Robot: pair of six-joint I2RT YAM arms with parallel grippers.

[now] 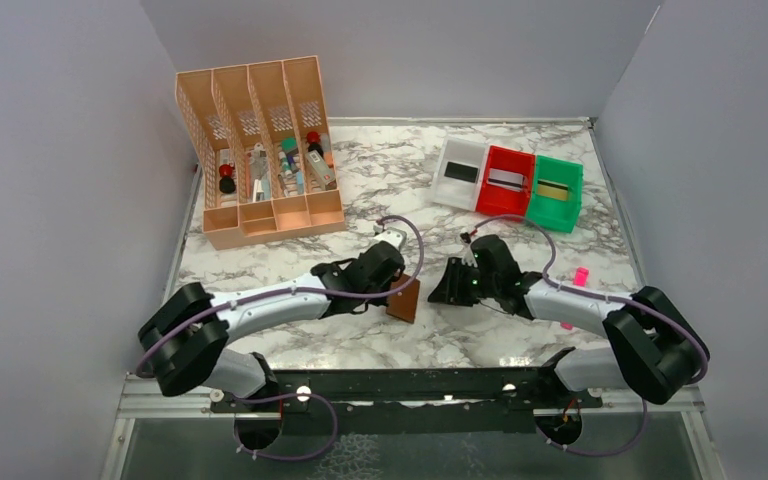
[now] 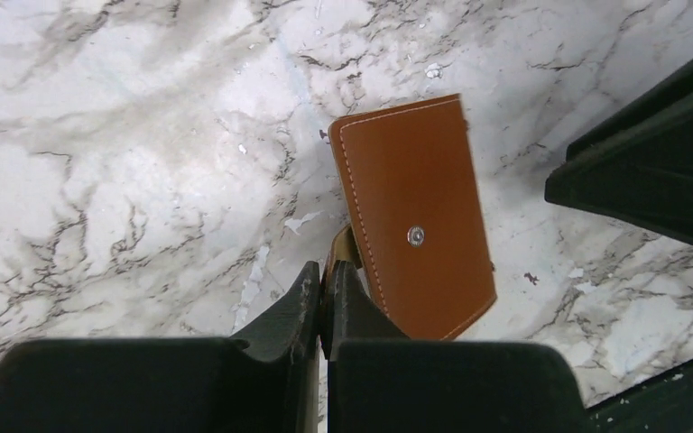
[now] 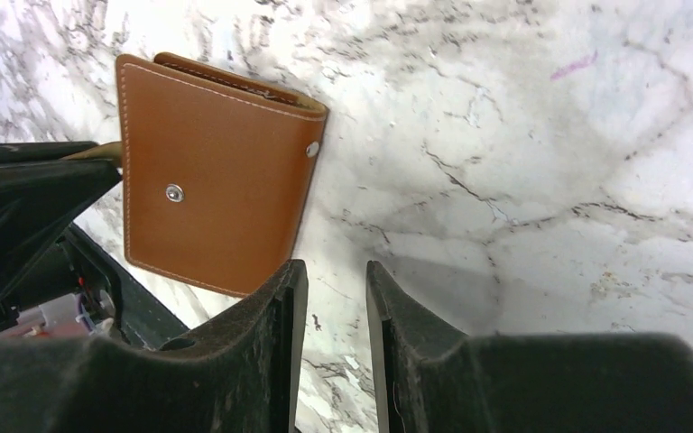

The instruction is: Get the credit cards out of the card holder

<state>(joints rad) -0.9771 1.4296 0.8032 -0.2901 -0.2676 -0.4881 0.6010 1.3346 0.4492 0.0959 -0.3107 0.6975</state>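
Note:
The brown card holder (image 1: 404, 300) is folded shut and tilted up off the marble between my two grippers. My left gripper (image 2: 328, 271) is shut on a thin tan flap at the holder's near edge (image 2: 415, 216); from above it (image 1: 390, 288) sits at the holder's left side. My right gripper (image 3: 336, 271) is open with only marble between its fingers, just right of the holder (image 3: 217, 180) and apart from it; from above it (image 1: 448, 287) is a short gap away. The snap stud on the holder's outer face shows. No credit cards show at the holder.
A peach file organiser (image 1: 260, 150) with small items stands at the back left. White (image 1: 447, 158), red (image 1: 493, 160) and green (image 1: 574, 188) bins sit at the back right, each holding a flat card-like piece. A small pink object (image 1: 580, 276) lies under my right arm.

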